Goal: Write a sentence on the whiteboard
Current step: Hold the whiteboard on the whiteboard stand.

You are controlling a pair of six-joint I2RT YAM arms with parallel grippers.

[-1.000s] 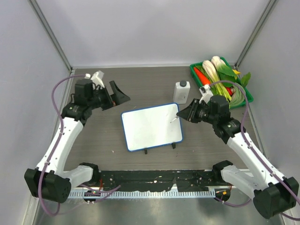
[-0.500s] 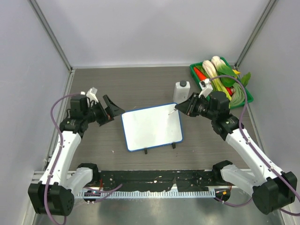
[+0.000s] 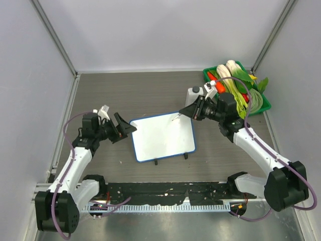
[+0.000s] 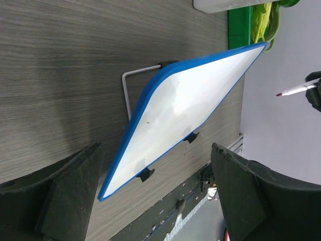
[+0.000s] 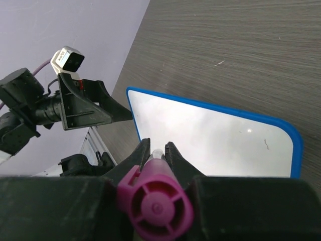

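Standing tilted on two black feet near the middle of the worktop (image 3: 150, 90), the whiteboard (image 3: 162, 135) shows a plain white face inside its blue rim. The right gripper (image 3: 193, 111) has its jaws closed on a magenta-ended marker (image 5: 155, 201), whose tip hangs near the board's far right corner; the left wrist view shows it apart from the surface. The left gripper (image 3: 125, 131) sits just beside the board's left edge, jaws spread wide and holding nothing. A white bottle (image 3: 194, 94) stands behind the board.

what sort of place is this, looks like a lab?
Probably a robot lab test cell: a table walled by plain panels, a left arm and right arm bolted at its near edge, and props, a whiteboard and a green tray of vegetables.
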